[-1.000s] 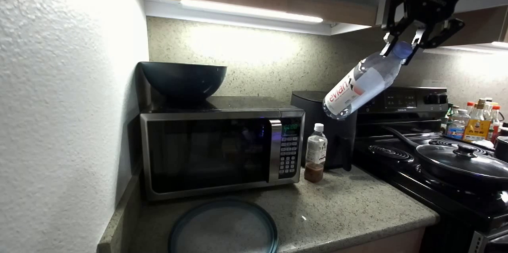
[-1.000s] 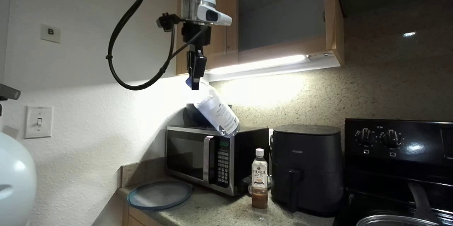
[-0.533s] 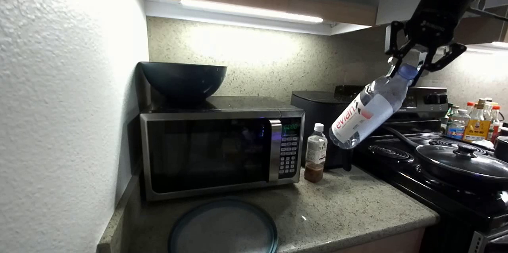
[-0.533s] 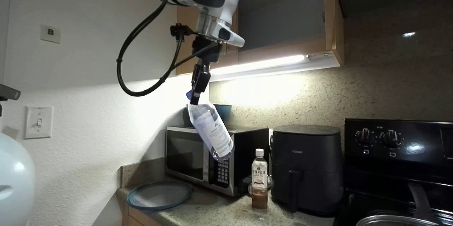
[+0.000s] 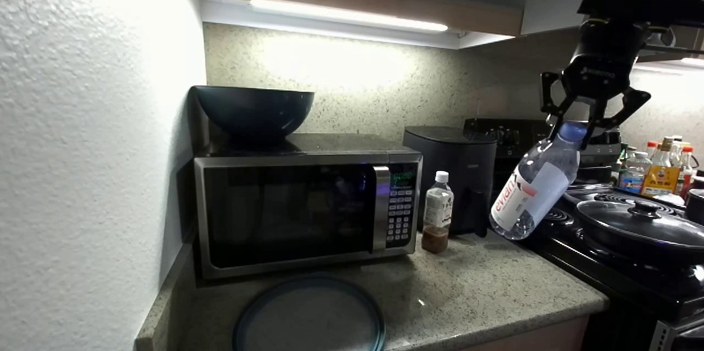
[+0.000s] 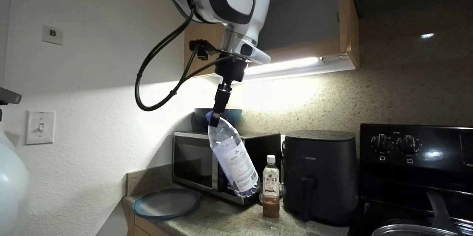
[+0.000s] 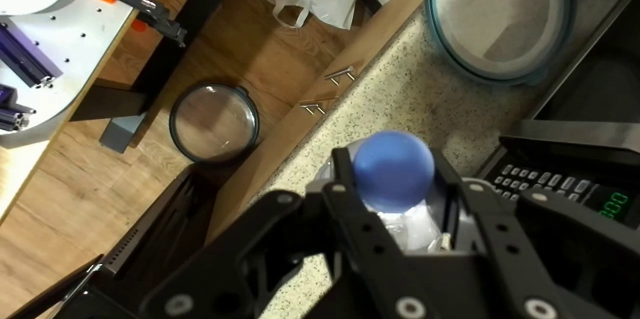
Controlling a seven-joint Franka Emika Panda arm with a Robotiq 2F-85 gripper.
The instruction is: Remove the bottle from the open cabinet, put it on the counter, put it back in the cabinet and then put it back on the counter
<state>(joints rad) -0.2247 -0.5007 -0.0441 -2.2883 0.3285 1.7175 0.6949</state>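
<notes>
Above the worktop, inside its front edge as the wrist view has it: bottle hanging in mid-air, tilted, base lowest and apart from the worktop. How near the edge by the stove, hard to settle even with both exterior views. Grip: pincer closed on the bottle's neck end, nothing else held.

Step in hand, by my reading: a set-down on the worktop, the bottle being out of the open cabinet overhead. First placing or last? Cannot tell. A return to the cabinet not ruled out either.

Next move, if a set-down: swing the base under so the bottle stands upright, then lower it inside the front corner nearest the stove, back from both edges, well apart from the short bottle standing beside the microwave. Base ought to meet the worktop flat before the pincer lets go; released at this slant it would probably topple, perhaps over the front edge. Watch for a brush against the short bottle.
</notes>
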